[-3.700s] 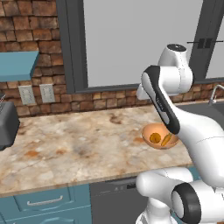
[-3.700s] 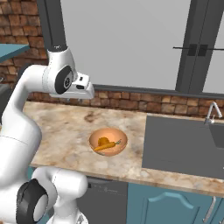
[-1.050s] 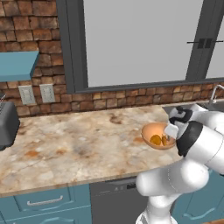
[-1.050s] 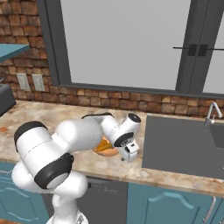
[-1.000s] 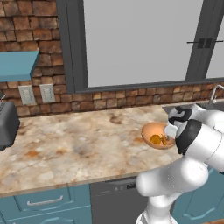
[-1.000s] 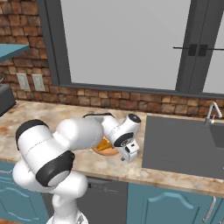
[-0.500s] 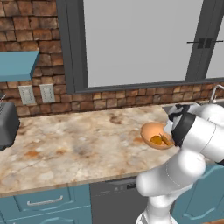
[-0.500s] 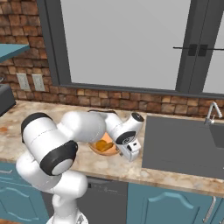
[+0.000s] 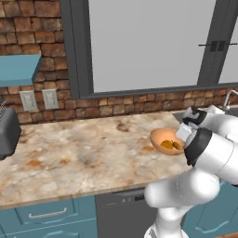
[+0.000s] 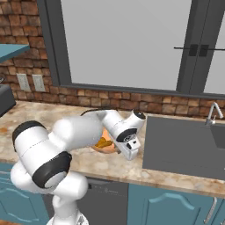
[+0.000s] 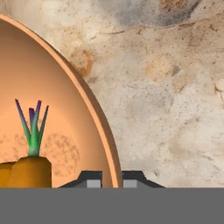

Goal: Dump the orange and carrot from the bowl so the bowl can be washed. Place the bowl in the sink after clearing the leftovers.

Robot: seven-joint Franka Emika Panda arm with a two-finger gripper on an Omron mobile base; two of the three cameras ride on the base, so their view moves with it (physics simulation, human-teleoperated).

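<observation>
The orange-tan bowl [image 9: 161, 135] [image 10: 105, 148] [image 11: 65, 131] sits near the counter's right end, just left of the sink [image 10: 184, 145]. Inside it lie the round orange [image 9: 166, 145] and the carrot [image 11: 28, 170] [image 9: 177, 145], whose green top points up in the hand view. My gripper [image 11: 111, 180] [image 9: 182, 135] [image 10: 119, 147] is at the bowl's sink-side rim. One finger is inside the rim and one outside, both close against it. In the left base view the bowl looks tipped slightly, its inside facing right.
A silver faucet [image 10: 212, 113] stands at the sink's back. A dark toaster [image 9: 8, 135] sits at the counter's far left under wall outlets [image 9: 37, 99]. Brick wall and window run behind. Bare marble counter [image 9: 83, 148] stretches left of the bowl.
The arm dropped from high above to the bowl's right rim. In the last second the hand settled over the rim and the bowl's left side tipped up a little.
</observation>
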